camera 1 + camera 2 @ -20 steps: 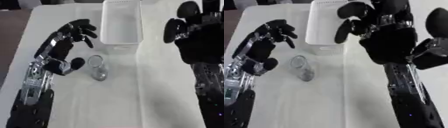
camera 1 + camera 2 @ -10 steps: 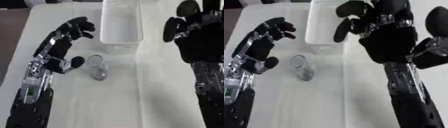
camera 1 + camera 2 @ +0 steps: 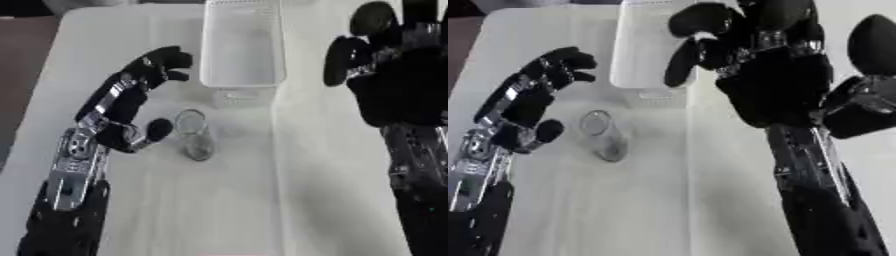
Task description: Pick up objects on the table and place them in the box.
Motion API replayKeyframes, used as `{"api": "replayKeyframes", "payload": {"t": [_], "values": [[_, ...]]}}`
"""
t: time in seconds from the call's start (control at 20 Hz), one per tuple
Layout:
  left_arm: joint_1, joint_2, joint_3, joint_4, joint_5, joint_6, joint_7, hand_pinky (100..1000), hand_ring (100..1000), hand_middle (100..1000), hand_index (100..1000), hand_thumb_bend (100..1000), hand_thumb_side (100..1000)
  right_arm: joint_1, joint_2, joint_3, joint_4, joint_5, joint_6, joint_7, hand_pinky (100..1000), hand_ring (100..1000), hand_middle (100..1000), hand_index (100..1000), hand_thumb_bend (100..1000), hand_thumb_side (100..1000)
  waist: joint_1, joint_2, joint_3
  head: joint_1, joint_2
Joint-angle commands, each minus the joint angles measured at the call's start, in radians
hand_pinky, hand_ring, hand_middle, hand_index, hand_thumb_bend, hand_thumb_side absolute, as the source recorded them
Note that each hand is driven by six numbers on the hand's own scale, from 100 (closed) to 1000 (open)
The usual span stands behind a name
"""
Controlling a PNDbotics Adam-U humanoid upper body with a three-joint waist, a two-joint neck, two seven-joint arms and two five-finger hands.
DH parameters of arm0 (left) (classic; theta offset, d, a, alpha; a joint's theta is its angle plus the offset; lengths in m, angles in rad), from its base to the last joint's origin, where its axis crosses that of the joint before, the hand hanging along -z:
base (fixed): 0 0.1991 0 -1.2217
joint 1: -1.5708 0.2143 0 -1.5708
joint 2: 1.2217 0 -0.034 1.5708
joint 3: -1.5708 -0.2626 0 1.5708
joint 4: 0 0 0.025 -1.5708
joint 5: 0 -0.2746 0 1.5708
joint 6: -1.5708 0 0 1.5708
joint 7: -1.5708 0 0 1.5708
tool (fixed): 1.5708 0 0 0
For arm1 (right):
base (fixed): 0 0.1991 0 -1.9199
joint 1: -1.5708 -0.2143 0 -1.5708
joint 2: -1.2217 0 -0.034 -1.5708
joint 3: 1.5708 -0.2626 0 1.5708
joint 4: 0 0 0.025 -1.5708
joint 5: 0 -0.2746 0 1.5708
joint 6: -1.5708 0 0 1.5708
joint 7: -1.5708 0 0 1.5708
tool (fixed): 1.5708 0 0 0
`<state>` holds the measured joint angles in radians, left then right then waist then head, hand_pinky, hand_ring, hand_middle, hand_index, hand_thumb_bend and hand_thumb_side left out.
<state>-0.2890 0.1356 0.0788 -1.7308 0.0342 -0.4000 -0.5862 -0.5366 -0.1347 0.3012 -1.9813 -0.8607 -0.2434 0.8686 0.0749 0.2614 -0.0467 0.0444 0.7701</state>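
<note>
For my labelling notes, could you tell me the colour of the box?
White, translucent box; clearest in the left eye view.

A clear glass (image 3: 194,135) is standing upright on the white tabletop (image 3: 227,210), its open mouth pointing up. Just beyond it, a white rectangular box (image 3: 241,45) is sitting upright and open, stretching away toward the far edge.

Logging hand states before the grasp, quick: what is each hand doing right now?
Left hand: open, beside the clear glass standing on the table, holding nothing.
Right hand: open, raised near the white box, holding nothing.
</note>
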Motion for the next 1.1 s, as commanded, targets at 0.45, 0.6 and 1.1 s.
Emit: {"api": "replayKeyframes", "payload": {"t": [0.45,0.6,1.1], "values": [[0.011,-0.003,0.003,0.005,-0.066,-0.018,0.015,785,877,836,967,423,575,-0.01,-0.014,0.002,-0.019,0.006,-0.033,0.038,712,853,884,809,100,885,0.006,-0.011,0.0,-0.006,0.0],[0.015,-0.005,0.003,0.014,-0.096,-0.02,0.009,768,878,840,974,399,557,-0.01,-0.015,0.002,-0.019,0.006,-0.03,0.038,713,854,884,810,100,884,0.007,-0.01,0.0,-0.008,0.0],[0.024,-0.01,0.003,0.034,-0.12,-0.018,0.012,755,865,830,962,372,625,-0.011,-0.018,0.004,-0.019,0.007,-0.027,0.038,714,855,884,810,100,884,0.011,-0.006,-0.001,-0.009,0.0]]}}
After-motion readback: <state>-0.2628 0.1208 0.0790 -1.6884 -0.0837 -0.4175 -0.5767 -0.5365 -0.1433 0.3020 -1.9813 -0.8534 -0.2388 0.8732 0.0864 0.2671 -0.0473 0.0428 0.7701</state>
